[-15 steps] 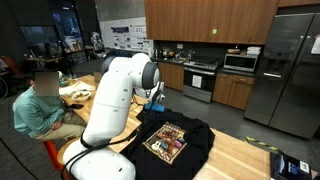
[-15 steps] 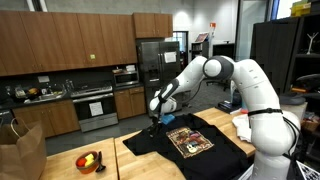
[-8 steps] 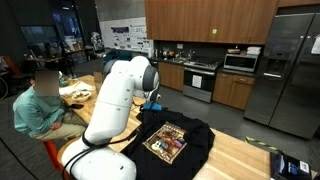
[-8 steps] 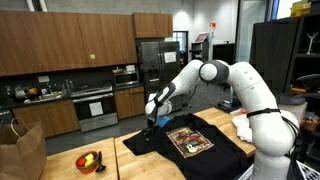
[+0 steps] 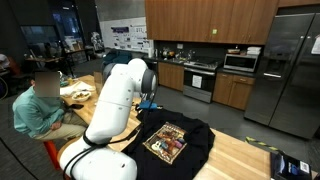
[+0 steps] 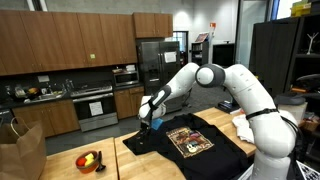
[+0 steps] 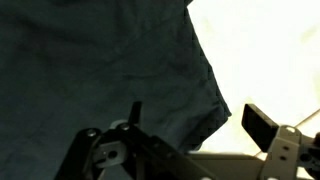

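A black T-shirt [image 6: 160, 146] with a colourful print [image 6: 190, 140] lies spread on the wooden table [image 6: 130, 165]; it also shows in an exterior view [image 5: 195, 135]. My gripper [image 6: 148, 122] hangs low over the shirt's far corner, and the arm mostly hides it in an exterior view [image 5: 147, 103]. In the wrist view the gripper [image 7: 198, 117] is open, straddling the shirt's edge. The dark cloth [image 7: 100, 70] fills the left, with one finger [image 7: 262, 125] over bare table [image 7: 270, 50]. Nothing is held.
A bowl of fruit [image 6: 90, 160] and a paper bag [image 6: 20, 150] stand at the table's near end. A person [image 5: 40, 105] sits at the table beside the robot. A blue part is fixed to my gripper. A light cloth [image 6: 243, 125] sits by the robot's base.
The arm has swung the gripper sideways and lower, out towards the shirt's corner. The jaws stayed open and the shirt has not moved.
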Motion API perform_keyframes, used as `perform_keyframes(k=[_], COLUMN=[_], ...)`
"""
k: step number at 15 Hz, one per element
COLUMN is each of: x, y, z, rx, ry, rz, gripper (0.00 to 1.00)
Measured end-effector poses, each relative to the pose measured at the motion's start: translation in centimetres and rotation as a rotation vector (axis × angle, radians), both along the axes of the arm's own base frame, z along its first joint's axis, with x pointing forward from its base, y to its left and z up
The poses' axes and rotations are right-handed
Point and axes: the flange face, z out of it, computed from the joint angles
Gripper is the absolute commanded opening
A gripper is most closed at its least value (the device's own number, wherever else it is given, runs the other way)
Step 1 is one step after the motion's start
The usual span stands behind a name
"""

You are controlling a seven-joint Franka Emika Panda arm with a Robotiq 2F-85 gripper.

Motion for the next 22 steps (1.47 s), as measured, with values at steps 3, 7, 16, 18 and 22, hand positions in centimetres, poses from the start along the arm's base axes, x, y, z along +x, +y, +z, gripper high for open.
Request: perform_keyframes(k=[3,7,16,18,22], x=[0.3,0.8,1.4,1.4,1.4], y=[1.3,2.8,3.7,3.6,3.7], z=[-0.3,-0.6,-0.5,-0.6,-0.6], rx=[0.006,0.016,0.006,0.005,0.005], ry=[0.003,0.004,0.013,0.013,0.014], rz=[0.016,0.031,0.03,0.03,0.03], gripper=[1.0,1.0,1.0,1.0,1.0])
